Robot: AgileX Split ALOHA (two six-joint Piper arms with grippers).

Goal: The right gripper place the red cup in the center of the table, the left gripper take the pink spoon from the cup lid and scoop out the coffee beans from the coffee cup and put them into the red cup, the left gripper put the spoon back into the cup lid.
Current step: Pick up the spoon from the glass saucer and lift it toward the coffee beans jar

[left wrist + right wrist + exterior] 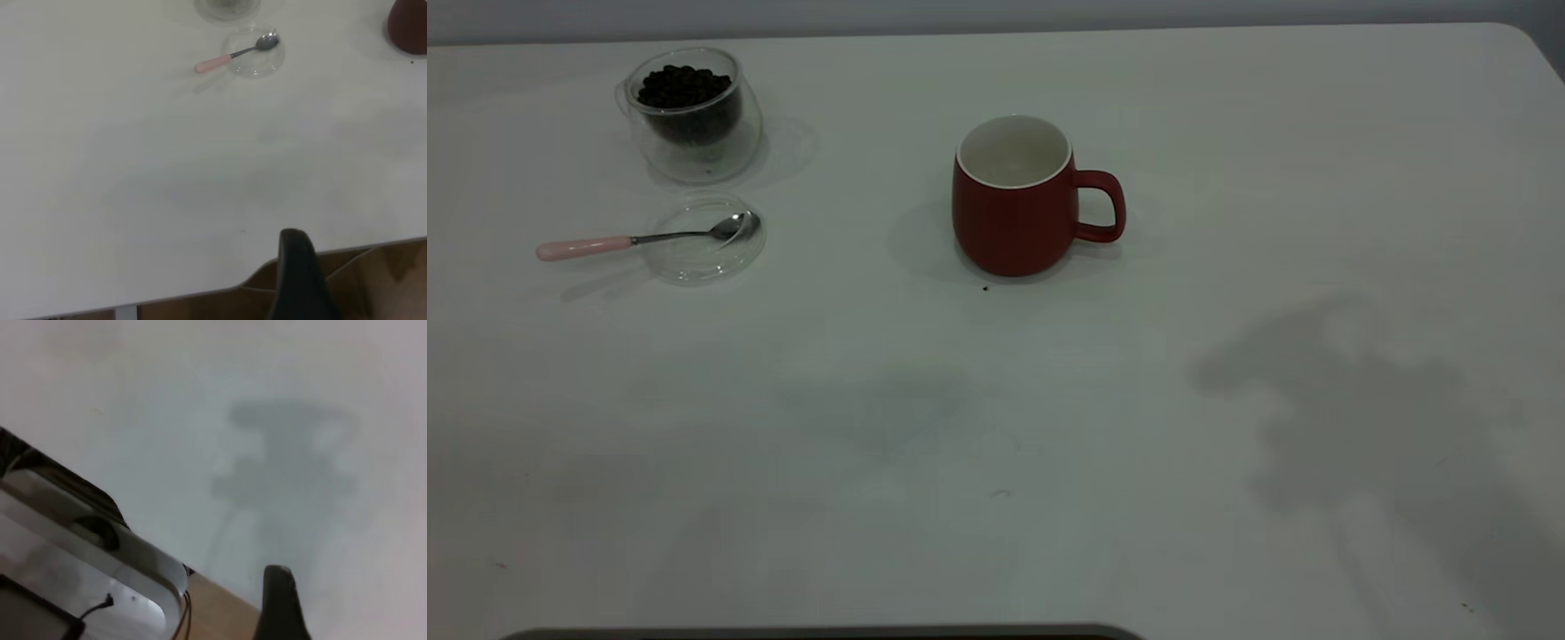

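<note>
Red cup (1014, 209) stood upright near centre of table (996, 427), handle toward exterior view's right, white inside bare; coffee cup (694, 116) with coffee beans (685, 87) sat well apart at far left; cup lid (704, 240) lay just in front of it; pink spoon (649, 237) rested bowl on lid, handle reaching left onto table; left gripper (301, 280) and right gripper (280, 603) each showed as one dark finger over near table edge, spread not discernible.

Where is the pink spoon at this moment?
In the exterior view the pink spoon lies at the table's left side, its bowl resting on the cup lid, just in front of the coffee cup.
</note>
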